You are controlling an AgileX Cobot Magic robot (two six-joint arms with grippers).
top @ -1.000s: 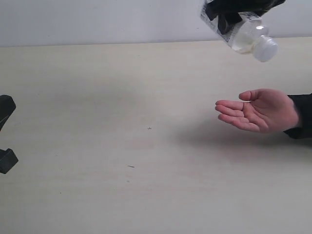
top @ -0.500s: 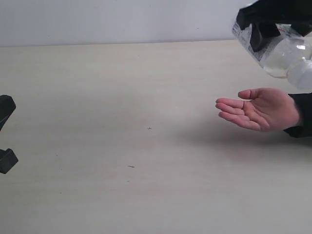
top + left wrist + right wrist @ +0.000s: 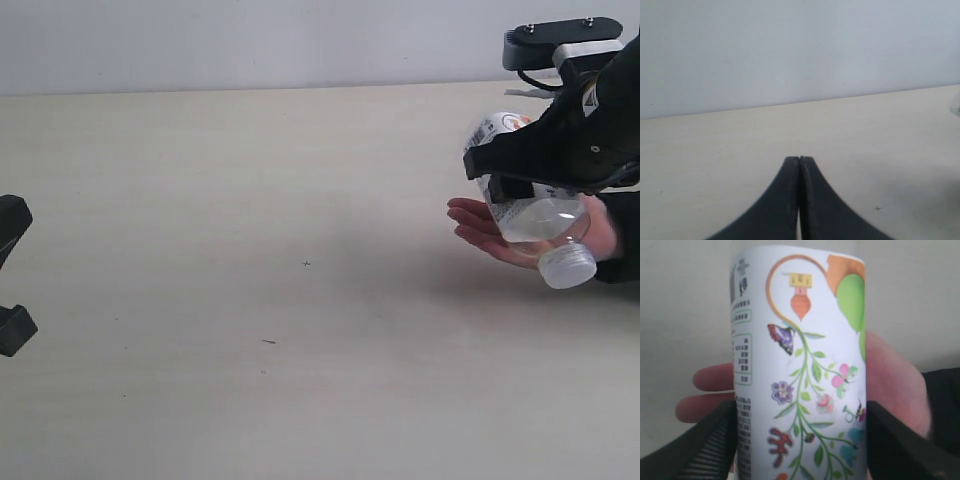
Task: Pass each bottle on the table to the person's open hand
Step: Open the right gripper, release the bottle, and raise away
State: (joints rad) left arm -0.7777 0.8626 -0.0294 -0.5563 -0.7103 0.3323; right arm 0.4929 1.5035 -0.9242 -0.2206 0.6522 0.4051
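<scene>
A clear bottle (image 3: 540, 217) with a white label printed with flowers and a white cap (image 3: 567, 268) hangs tilted, cap down, in my right gripper (image 3: 528, 176). Its jaws are shut on the label's two sides. The bottle (image 3: 800, 365) lies right over the person's open hand (image 3: 478, 223); I cannot tell whether it touches the palm (image 3: 895, 382). At the table's left edge my left gripper (image 3: 10, 270) is shut on nothing, its fingertips (image 3: 792, 162) pressed together. I see no other bottle on the table (image 3: 250, 200).
The person's dark sleeve (image 3: 625, 235) comes in from the right edge, behind my right arm. A pale wall (image 3: 250, 40) runs along the table's far side. Tiny dark specks (image 3: 306, 263) mark the tabletop.
My right gripper has come down and to the right with the bottle, from high above the hand to just over the palm. The hand and left gripper have stayed put.
</scene>
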